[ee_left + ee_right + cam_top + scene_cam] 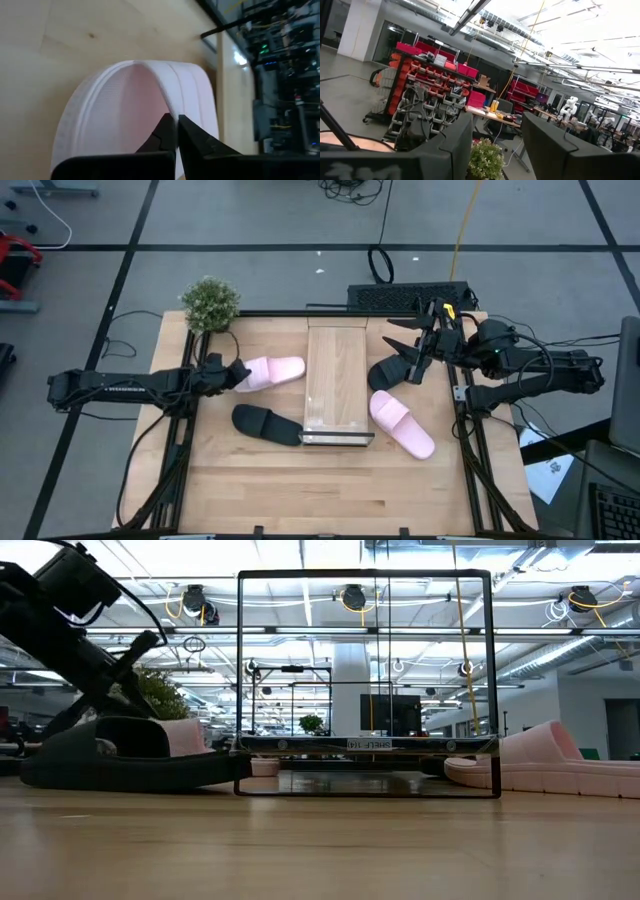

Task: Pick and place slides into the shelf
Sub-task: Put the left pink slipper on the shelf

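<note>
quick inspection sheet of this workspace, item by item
surface: wooden table, bare at the front
job's things: shelf at the centre, nothing on it; pink slide and black slide on its left; black slide and pink slide on its right
clutter: potted plant at a back corner
grippers: left gripper shut on the pink slide's strap; right gripper open, raised above the black slide
cables: yellow cable and black ones on the floor
surroundings: workshop racks, no person seen

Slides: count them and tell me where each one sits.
4. One pink slide left of the shelf at the left gripper; one black slide nearer; another black slide under the right gripper; another pink slide right.
</note>
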Motion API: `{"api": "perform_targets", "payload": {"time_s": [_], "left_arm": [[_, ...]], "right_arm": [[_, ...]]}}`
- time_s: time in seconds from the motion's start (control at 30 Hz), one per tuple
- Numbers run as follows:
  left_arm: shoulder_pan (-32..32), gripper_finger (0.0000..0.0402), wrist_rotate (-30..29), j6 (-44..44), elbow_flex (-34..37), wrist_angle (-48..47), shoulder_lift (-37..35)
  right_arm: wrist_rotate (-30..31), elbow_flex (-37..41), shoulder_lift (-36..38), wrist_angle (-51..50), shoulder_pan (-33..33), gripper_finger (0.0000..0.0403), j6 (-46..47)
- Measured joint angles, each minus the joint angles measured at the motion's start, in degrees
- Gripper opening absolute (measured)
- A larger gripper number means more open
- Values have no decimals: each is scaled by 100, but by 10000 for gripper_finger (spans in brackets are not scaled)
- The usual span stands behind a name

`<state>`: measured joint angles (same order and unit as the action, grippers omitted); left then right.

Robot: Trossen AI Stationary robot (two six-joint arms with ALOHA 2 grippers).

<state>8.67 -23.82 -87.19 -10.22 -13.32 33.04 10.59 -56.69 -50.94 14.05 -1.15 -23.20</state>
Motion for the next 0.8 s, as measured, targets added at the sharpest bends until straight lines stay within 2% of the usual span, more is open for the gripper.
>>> {"api": "perform_targets", "payload": {"time_s": [0.23,0.4,0.63,0.8], "left_arm": [[0,0,-591,6,0,-462,-1024],[0,0,-656,282,-70,-298,-1506],[0,0,-837,986,-817,-320,-1582],[-45,0,-421,1591,-1396,207,-1228]], "right_arm": [[4,0,0,-68,2,162,33],[7,0,0,-66,1,162,172],[7,0,0,-66,1,162,190],[9,0,0,-64,2,162,165]]}}
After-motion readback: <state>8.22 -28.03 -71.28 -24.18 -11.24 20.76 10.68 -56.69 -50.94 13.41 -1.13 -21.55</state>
